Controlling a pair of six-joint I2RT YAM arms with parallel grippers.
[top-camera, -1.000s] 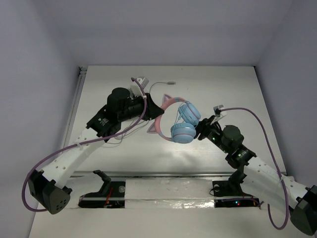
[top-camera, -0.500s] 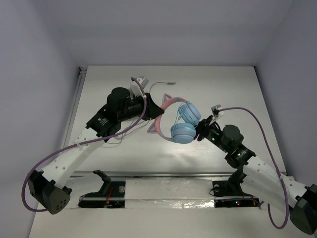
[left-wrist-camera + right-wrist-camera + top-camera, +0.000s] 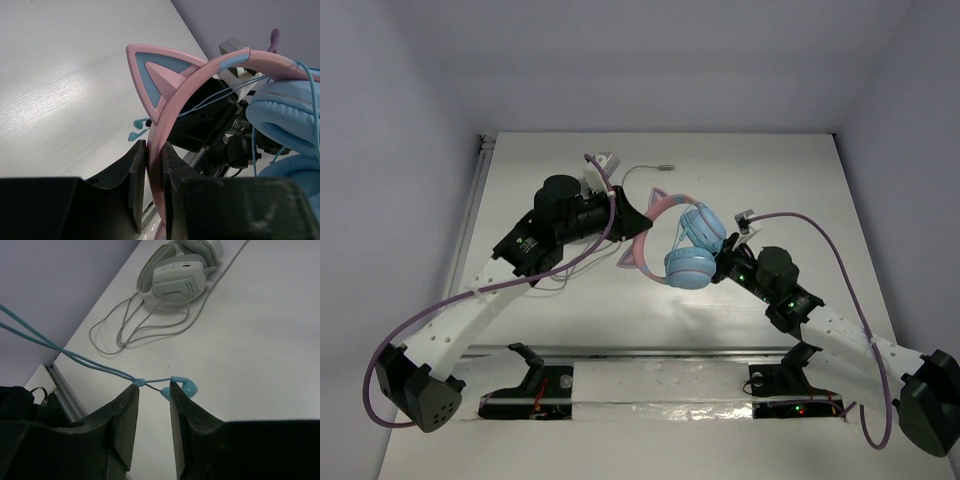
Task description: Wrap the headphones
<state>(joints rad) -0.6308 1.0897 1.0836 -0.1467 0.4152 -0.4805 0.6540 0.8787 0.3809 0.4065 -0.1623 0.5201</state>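
The headphones (image 3: 688, 262) are held up over the middle of the table (image 3: 770, 170), between the 2 arms. The left hand (image 3: 636, 220) pinches the pink headband (image 3: 200, 75) edge-on between its 2 fingers (image 3: 137, 180), just below a cat ear (image 3: 159, 82). The 2 blue ear cups (image 3: 282, 112) lie stacked against each other on the side toward the right arm, with thin blue cable running across them.

The right hand (image 3: 723, 268) sits just beside the lower ear cup. Its fingers (image 3: 122, 415) stand slightly spread, and the cable (image 3: 75, 356) comes in taut as a doubled strand from the upper left. It ends in a small knot (image 3: 138, 382) at the edge of one finger and crosses the gap to a blue plug (image 3: 186, 386) at the other. I cannot tell whether anything there is truly clamped.

Beyond, larger white-grey headphones (image 3: 172, 277) lie on the table with their grey cord (image 3: 130, 330) looped loosely.
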